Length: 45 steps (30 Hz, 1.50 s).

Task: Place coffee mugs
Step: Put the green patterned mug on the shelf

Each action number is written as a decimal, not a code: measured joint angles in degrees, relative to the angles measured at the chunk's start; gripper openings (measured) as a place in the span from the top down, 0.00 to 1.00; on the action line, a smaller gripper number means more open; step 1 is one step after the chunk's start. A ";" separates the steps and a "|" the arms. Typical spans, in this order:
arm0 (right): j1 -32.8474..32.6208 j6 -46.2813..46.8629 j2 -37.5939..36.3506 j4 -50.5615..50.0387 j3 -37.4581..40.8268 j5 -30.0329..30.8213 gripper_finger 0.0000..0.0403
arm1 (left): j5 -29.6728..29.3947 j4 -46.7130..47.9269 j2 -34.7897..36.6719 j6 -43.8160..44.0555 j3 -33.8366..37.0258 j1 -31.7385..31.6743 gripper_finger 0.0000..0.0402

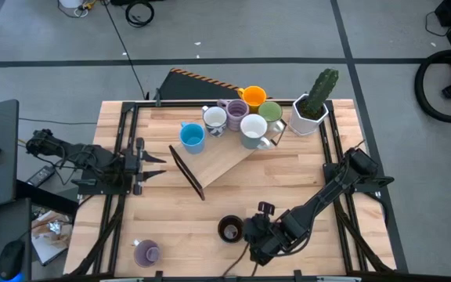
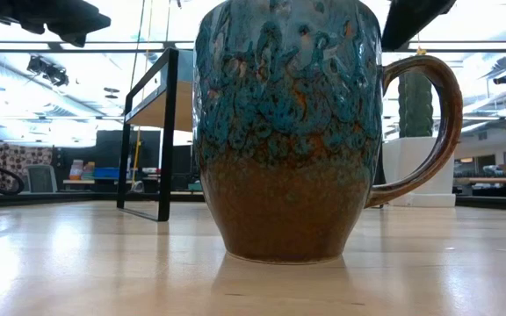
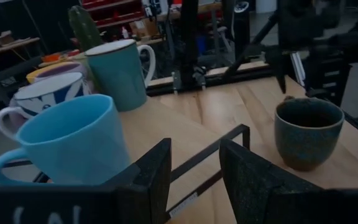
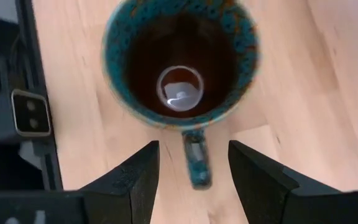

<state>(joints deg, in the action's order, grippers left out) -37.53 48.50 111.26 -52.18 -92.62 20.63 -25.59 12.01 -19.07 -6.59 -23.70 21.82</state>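
**Right end effector poised over the dark brown mug's handle**

Near the table's front edge, the dark brown mug [image 1: 229, 229] stands upright on the bare wooden table [image 1: 304, 168], teal glaze around its rim and brown below. The right end effector [image 4: 193, 163] hangs just above it, its fingers spread and released, one on each side of the mug's handle [image 4: 196, 162] without gripping it. Off toward the front left corner, a purple mug [image 1: 146, 253] sits alone.

Farther back, at the left side of the table, the left end effector [image 3: 194, 171] waits with its fingers apart, holding nothing, pointing toward a raised wooden shelf [image 1: 225, 160]. On that shelf stand the blue mug [image 1: 192, 137], a white mug [image 1: 214, 119], a second purple mug [image 1: 236, 110], the orange mug [image 1: 254, 97], the green mug [image 1: 271, 112] and a teal mug [image 1: 253, 131], clustered close together. Just beside them, at the far right, stands a white pot with a cactus [image 1: 314, 106].
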 joint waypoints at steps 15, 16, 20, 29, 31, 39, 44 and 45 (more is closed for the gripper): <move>0.11 -2.16 3.38 -0.40 0.15 0.94 0.51 | -0.09 5.56 -0.44 7.85 -0.02 0.00 0.65; 0.26 -2.15 3.39 -0.29 0.15 1.03 0.51 | -0.09 5.42 -0.42 8.33 -0.02 0.00 0.65; 1.27 -2.13 3.63 -0.18 0.15 0.03 0.54 | -0.09 3.82 -0.42 8.96 -0.04 0.02 0.65; 2.42 -2.26 3.76 0.04 0.15 -5.30 0.70 | -0.09 4.15 -0.44 9.40 -0.02 0.02 0.65; 2.46 -2.64 3.88 0.06 0.15 -5.56 0.75 | -0.09 4.17 -0.44 9.38 -0.03 0.02 0.65; 2.48 -2.85 3.91 -0.76 0.13 -5.46 0.84 | -0.09 4.11 -0.44 8.99 -0.04 0.00 0.65; 2.59 0.77 3.84 -3.38 -0.05 -2.57 0.84 | -0.09 4.10 -0.44 9.52 -0.04 0.00 0.65; 2.59 0.95 3.80 -3.90 -0.30 -2.17 0.84 | -0.09 4.09 -0.44 10.20 -0.04 0.00 0.65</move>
<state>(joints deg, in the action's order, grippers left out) -34.94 49.44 115.07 -56.08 -92.92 18.45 -25.67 16.10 -19.51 3.62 -23.75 21.82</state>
